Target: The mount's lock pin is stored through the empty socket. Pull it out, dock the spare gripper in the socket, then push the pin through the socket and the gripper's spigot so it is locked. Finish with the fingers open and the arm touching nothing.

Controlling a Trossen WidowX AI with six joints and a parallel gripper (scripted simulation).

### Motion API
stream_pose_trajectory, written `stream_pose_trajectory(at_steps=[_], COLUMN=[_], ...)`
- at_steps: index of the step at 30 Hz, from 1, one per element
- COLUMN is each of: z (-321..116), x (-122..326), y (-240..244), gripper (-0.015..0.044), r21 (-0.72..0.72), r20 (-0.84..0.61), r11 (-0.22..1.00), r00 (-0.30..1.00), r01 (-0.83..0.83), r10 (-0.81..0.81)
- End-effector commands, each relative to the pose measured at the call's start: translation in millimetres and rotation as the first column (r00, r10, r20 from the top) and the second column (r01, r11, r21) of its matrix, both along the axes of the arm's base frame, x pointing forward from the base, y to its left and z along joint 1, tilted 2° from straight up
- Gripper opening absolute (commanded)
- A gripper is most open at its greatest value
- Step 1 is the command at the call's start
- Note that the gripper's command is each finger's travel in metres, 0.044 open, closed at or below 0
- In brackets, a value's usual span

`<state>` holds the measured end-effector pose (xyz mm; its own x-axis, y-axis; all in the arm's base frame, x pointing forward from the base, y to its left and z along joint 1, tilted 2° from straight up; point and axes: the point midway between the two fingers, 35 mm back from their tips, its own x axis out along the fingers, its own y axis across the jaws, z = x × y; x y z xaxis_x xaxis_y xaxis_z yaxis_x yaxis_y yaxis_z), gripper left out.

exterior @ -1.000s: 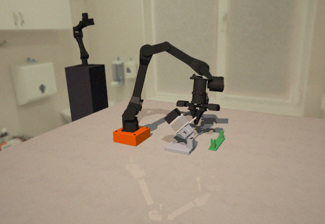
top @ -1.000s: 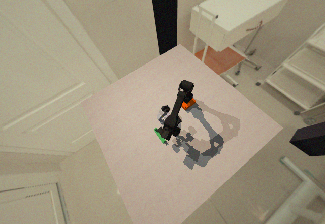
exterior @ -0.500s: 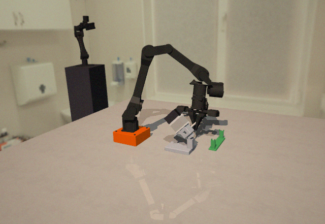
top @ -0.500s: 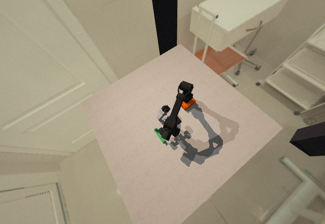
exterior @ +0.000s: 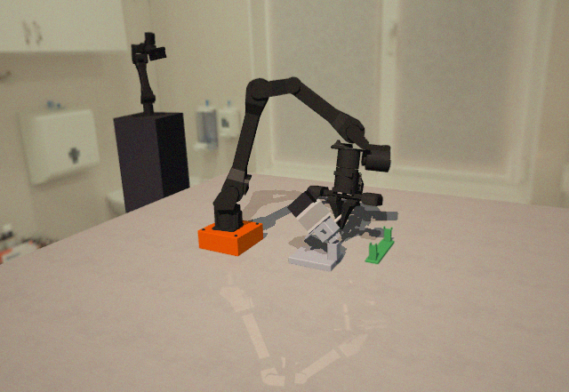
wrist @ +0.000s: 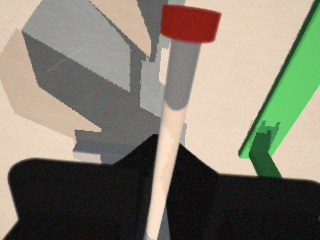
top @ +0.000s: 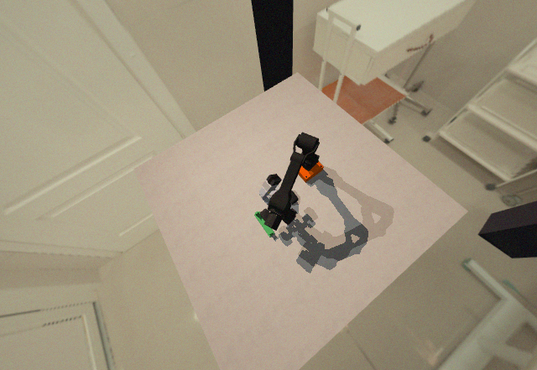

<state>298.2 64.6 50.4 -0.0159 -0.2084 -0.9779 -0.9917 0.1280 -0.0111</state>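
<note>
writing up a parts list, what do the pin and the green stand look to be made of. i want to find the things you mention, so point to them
pin (wrist: 172, 120): probably smooth plastic or painted metal, pale shaft, matte dark red head, no bright glint
green stand (top: 263, 224) (exterior: 380, 252) (wrist: 292, 82): likely matte plastic, one even colour throughout

The mount (exterior: 310, 259) stands close beneath the hand (exterior: 340, 226).
</note>
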Motion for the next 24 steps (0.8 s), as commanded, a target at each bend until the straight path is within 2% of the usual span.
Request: stream_pose_trajectory(at_steps=[1, 24], z=[0.0, -0.5], x=[-0.1, 0.0], y=[-3.4, -17.7], gripper=[0.0000, 0.0000], r21=[0.002, 0.004], r20=[0.001, -0.007], r11=[1.000, 1.000], r00=[1.000, 1.000], r01=[0.000, -0.001], r10=[0.000, 0.001])
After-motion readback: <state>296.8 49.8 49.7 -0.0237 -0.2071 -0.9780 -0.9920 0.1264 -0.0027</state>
